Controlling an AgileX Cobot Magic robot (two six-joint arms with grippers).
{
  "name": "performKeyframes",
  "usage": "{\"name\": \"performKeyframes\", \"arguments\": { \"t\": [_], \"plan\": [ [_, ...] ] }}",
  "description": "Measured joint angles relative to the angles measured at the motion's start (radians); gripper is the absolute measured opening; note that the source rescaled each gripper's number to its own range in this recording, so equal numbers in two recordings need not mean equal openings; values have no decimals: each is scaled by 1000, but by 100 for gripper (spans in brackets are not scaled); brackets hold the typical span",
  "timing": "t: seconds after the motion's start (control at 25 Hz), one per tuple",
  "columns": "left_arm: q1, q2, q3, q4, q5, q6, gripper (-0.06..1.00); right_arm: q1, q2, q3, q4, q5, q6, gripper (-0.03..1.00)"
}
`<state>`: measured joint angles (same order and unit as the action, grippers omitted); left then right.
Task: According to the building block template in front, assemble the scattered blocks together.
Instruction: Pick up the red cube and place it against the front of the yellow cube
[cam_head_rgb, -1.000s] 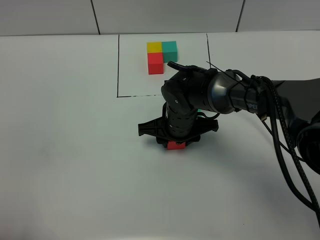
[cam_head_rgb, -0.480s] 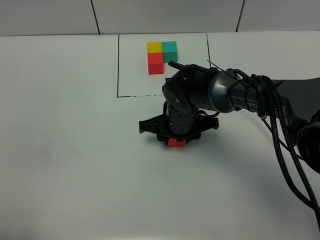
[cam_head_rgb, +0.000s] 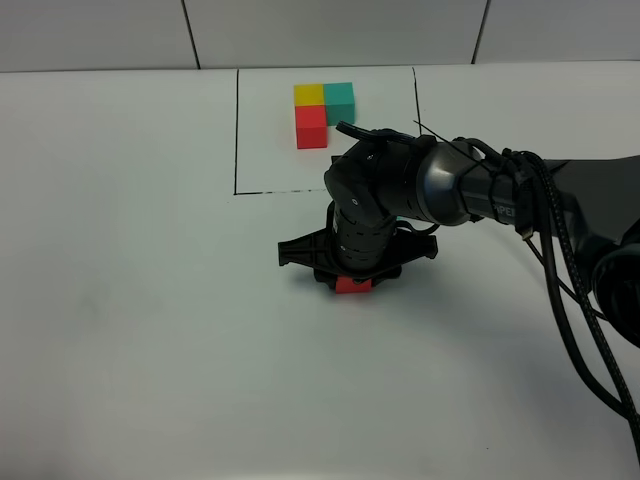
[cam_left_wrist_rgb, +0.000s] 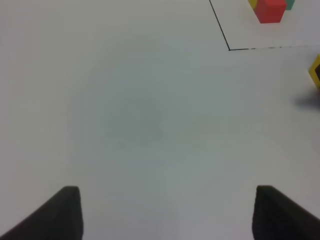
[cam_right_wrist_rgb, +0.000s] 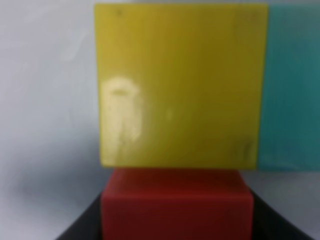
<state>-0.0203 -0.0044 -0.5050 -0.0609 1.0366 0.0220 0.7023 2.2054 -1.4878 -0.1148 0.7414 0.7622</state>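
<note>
Red matte cube (cam_right_wrist_rgb: 177, 204) held in the closed right pincer (cam_head_rgb: 352, 283), touching the yellow cube (cam_right_wrist_rgb: 181, 86) at its 6 o'clock, teal cube (cam_right_wrist_rgb: 292, 87) at 3. Seat it flush, matching the framed template (cam_head_rgb: 324, 110); left pincer (cam_left_wrist_rgb: 165, 212) wide, empty.

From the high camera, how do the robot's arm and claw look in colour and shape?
The right arm is glossy black, built of rounded cylindrical segments, with small white lettering on one link. Thick black cables run along it. Its claw is black with a wide flat crossbar. The left claw shows only two dark, blunt fingertips.
</note>
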Motion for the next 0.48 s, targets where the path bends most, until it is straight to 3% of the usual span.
{"name": "performKeyframes", "arguments": {
  "t": [0.48],
  "plan": [
    [0, 0, 0, 0, 0, 0, 61, -1, 1, 0, -24, -24, 0, 2]
  ]
}}
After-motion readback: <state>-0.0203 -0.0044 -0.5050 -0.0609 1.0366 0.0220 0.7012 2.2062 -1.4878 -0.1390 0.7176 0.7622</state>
